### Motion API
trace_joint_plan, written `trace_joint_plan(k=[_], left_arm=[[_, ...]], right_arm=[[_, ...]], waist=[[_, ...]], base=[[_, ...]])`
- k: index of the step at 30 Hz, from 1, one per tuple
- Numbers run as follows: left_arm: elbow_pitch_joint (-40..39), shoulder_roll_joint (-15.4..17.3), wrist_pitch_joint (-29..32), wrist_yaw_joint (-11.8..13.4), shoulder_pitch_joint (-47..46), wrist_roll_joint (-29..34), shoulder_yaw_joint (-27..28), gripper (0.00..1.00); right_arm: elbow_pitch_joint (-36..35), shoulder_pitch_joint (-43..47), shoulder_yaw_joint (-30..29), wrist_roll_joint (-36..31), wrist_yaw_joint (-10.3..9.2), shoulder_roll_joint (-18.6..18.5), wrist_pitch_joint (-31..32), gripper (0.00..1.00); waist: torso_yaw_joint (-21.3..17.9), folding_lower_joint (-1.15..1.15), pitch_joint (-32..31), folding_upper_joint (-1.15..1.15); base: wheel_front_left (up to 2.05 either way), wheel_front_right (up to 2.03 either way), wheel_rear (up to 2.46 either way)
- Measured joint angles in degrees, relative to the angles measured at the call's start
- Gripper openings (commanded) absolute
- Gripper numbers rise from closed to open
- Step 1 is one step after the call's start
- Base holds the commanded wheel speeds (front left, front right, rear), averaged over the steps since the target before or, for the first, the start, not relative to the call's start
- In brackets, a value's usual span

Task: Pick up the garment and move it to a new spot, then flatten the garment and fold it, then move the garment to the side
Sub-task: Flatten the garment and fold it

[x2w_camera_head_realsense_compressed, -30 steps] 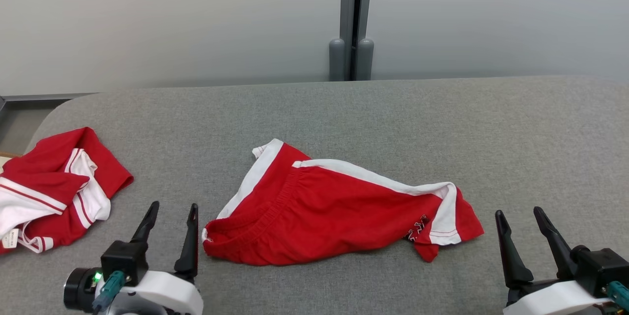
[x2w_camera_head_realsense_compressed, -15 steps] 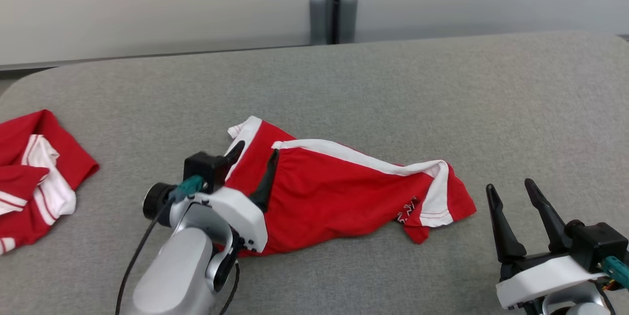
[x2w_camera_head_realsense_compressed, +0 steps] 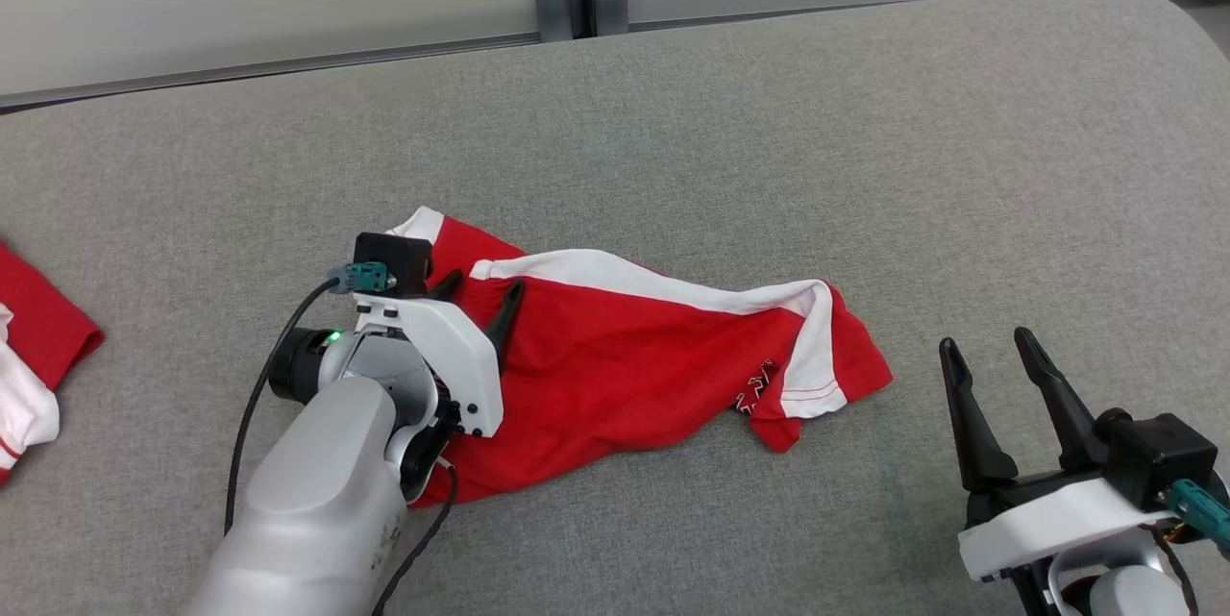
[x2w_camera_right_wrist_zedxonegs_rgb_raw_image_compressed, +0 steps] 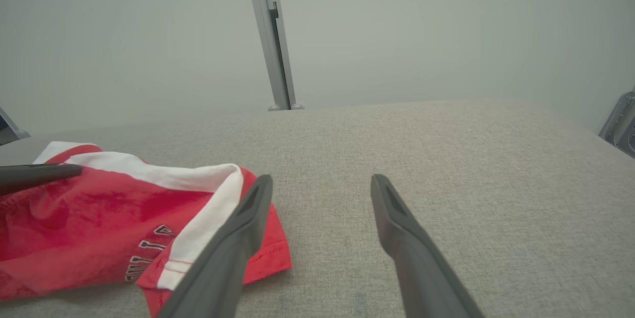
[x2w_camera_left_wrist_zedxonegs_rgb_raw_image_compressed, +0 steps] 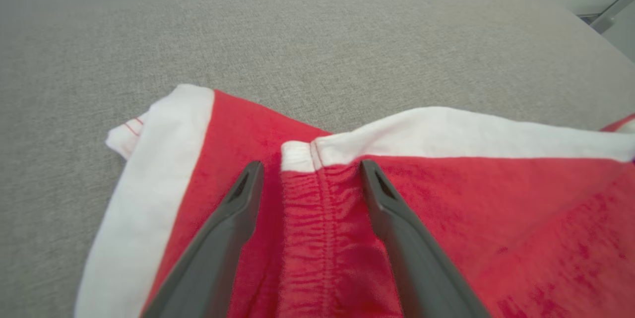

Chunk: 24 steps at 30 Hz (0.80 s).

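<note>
Garment [x2w_camera_head_realsense_compressed: 653, 376], a pair of red shorts with white trim, lies crumpled on the grey padded surface [x2w_camera_head_realsense_compressed: 865, 145], a little left of the middle of the head view. Its long axis runs roughly from 9 o'clock to 3 o'clock, dipping slightly toward 4 at the hem end. Of the two arms, the left gripper [x2w_camera_head_realsense_compressed: 483, 289] is far nearer. It hangs right over the 9 o'clock end of the cloth, its two fingers [x2w_camera_left_wrist_zedxonegs_rgb_raw_image_compressed: 233, 238] spread wide, pointing toward about 1 o'clock and holding nothing. The right gripper [x2w_camera_head_realsense_compressed: 985, 343] stands well apart from the cloth, past the hem at about 4 o'clock from the garment's middle. It is also spread wide and empty, and from it the shorts lie toward 9 to 10 o'clock. In the left wrist view the gathered waistband [x2w_camera_left_wrist_zedxonegs_rgb_raw_image_compressed: 317, 228] runs up between the fingers toward 12 o'clock. The end of the white stripe [x2w_camera_left_wrist_zedxonegs_rgb_raw_image_compressed: 446, 132] sits just beyond the tips and stretches off toward 3 o'clock. Whether the tips touch the fabric I cannot tell. As I judge it, the pick-up turns on this alignment: the waistband is in the gap, so a short drop and a close should catch it, the rest trailing toward 3 o'clock. Small lettering [x2w_camera_head_realsense_compressed: 759, 397] marks the hem corner nearest the right gripper.
</note>
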Motion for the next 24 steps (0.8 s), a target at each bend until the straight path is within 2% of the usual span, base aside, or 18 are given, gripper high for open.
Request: trace_joint_plan(k=[1, 2, 3, 4, 10, 21, 24], left_arm=[[0.6, 0.0, 0.4, 0.0, -0.5, -0.7, -0.3, 0.98], [0.9, 0.0, 0.4, -0.2, -0.9, -1.4, -0.5, 0.77], [1.2, 0.0, 0.4, -0.2, -1.4, -2.0, -0.7, 0.12], [1.4, 0.0, 0.0, -0.2, -1.9, -2.5, -1.0, 0.00], [0.9, -0.1, -2.0, -0.3, -2.8, -4.7, -3.9, 0.00], [-0.4, -0.1, -4.6, -0.3, -2.7, -6.0, -8.0, 0.00], [-0.9, -0.1, -5.0, -0.3, -2.7, -6.5, -9.2, 0.00]], right_arm=[[0.2, 0.0, 0.1, 0.1, 0.00, 0.0, -0.1, 1.00], [0.4, -0.2, 0.2, 0.3, 0.00, 0.0, -0.2, 1.00], [0.5, -0.5, 0.2, 0.4, 0.00, 0.0, -0.4, 1.00], [0.7, -0.7, 0.3, 0.4, 0.00, 0.0, -0.4, 1.00], [1.2, -0.8, 1.5, 0.6, 0.00, -0.4, -0.7, 1.00], [0.5, 1.9, 10.1, 0.9, 0.00, -0.9, 1.9, 1.00], [3.0, 0.4, 11.7, 0.2, 0.00, -0.9, 3.2, 1.00]], waist=[[-0.1, 0.00, 0.1, 0.00], [-0.2, 0.00, 0.3, 0.00], [-0.2, 0.00, 0.4, 0.00], [-0.3, 0.00, 0.5, 0.00], [0.3, 0.00, 0.7, 0.00], [2.4, 0.00, 1.0, 0.00], [3.0, 0.00, 1.7, 0.00]], base=[[0.00, 0.00, 0.00], [0.00, 0.00, 0.00], [0.00, 0.00, 0.00], [0.00, 0.00, 0.00], [0.00, 0.00, 0.00], [0.00, 0.00, 0.00], [0.00, 0.00, 0.00]])
